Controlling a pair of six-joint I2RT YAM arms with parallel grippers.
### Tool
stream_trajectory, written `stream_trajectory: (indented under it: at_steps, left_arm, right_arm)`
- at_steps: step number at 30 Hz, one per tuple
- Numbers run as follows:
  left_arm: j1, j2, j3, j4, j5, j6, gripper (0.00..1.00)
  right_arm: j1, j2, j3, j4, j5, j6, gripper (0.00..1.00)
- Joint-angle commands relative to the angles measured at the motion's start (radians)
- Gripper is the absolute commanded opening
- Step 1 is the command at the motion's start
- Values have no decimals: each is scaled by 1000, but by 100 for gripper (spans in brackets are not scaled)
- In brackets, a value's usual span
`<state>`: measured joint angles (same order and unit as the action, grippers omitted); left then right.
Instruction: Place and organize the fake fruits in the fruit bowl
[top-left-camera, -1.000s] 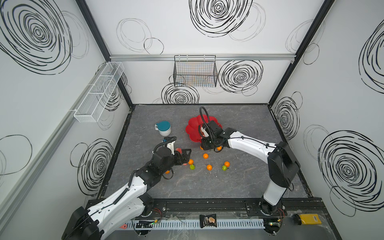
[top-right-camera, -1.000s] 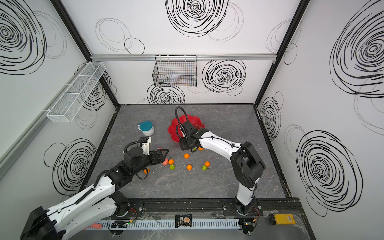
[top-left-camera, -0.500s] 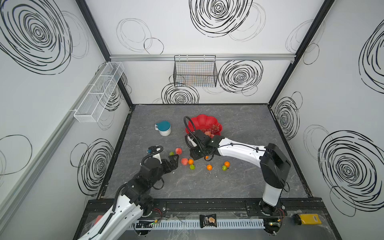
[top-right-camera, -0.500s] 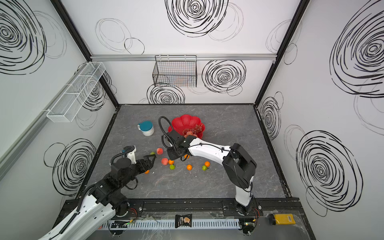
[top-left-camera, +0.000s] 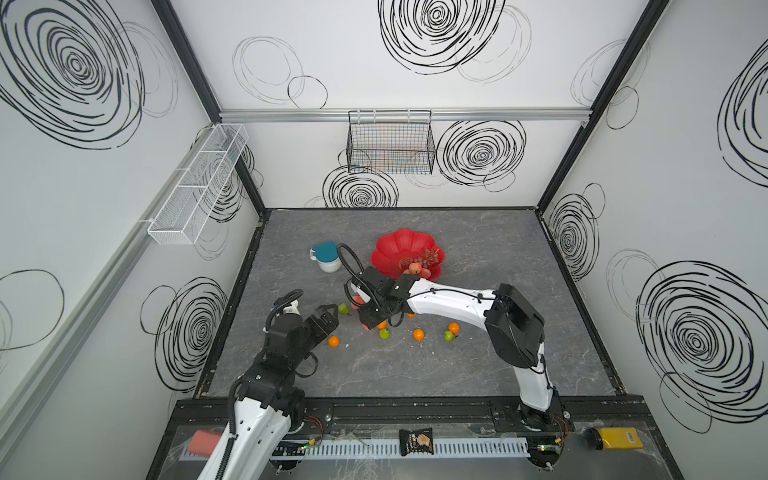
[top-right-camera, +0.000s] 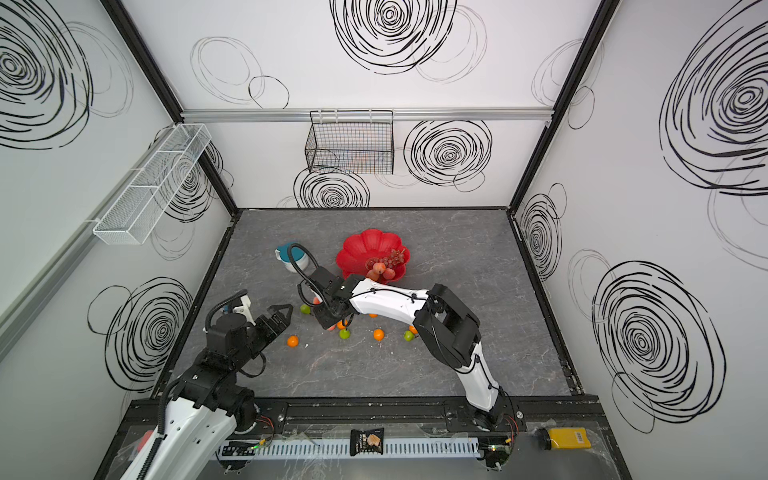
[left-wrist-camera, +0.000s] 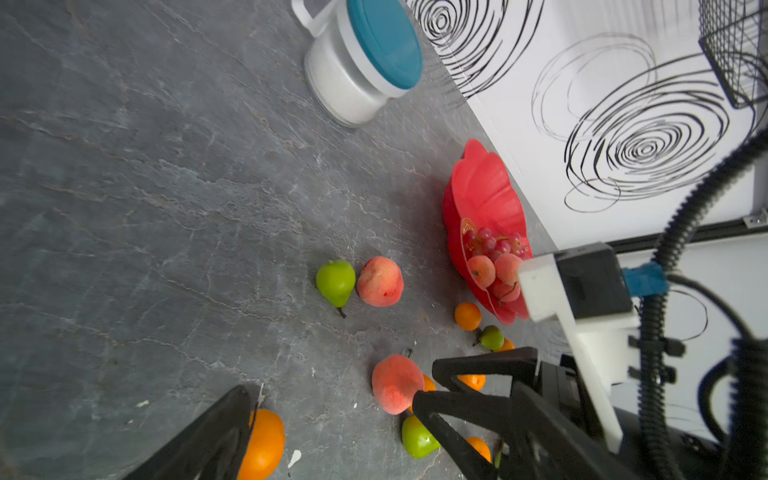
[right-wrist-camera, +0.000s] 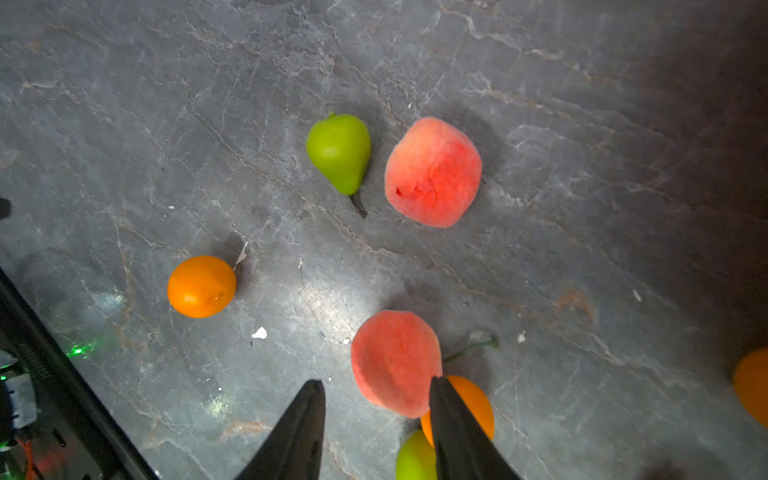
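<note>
White walls (top-left-camera: 457, 83) scribbled with black spirals box in a grey marbled bench (top-left-camera: 415, 374). The right arm (top-left-camera: 449, 299) stretches low across the middle of it, and in both top views its wrist covers the fruit beneath and the near rim of the fruit bowl (top-left-camera: 395, 249). That red scalloped bowl sits toward the back beside a lidded mug (top-left-camera: 326, 257). It already holds the grape bunch (top-left-camera: 428, 258) and a few peaches (top-left-camera: 415, 269), heaped so that the gold emblem (left-wrist-camera: 466, 227) is half hidden. The right hand (right-wrist-camera: 376, 384) hovers with fingers apart, clamped on nothing, lined up on a loose peach (right-wrist-camera: 395, 361) — presumably the next pick. Whether one finger touches it I cannot tell. The left hand (top-left-camera: 328, 318), spread wide and empty, sits just beside an orange (top-left-camera: 333, 341), likely keeping clear of its partner. Other pears (top-left-camera: 384, 333), oranges (top-left-camera: 418, 334) and another peach (right-wrist-camera: 432, 172) lie scattered on the bench — in the right wrist view a green pear (right-wrist-camera: 415, 457) and an orange ball (right-wrist-camera: 476, 409) are cut off behind a finger.
</note>
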<state>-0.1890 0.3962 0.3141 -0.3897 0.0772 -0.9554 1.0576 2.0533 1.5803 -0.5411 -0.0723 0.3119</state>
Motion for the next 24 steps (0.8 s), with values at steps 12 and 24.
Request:
stream_trajectory:
  at_steps: [12, 24]
  left_arm:
    - [34, -4, -28, 32, 49, -48, 99]
    - [34, 5, -33, 48, 56, -44, 99]
  right_arm:
    - [13, 89, 84, -92, 0, -62, 68]
    - [15, 138, 116, -113, 15, -67, 64]
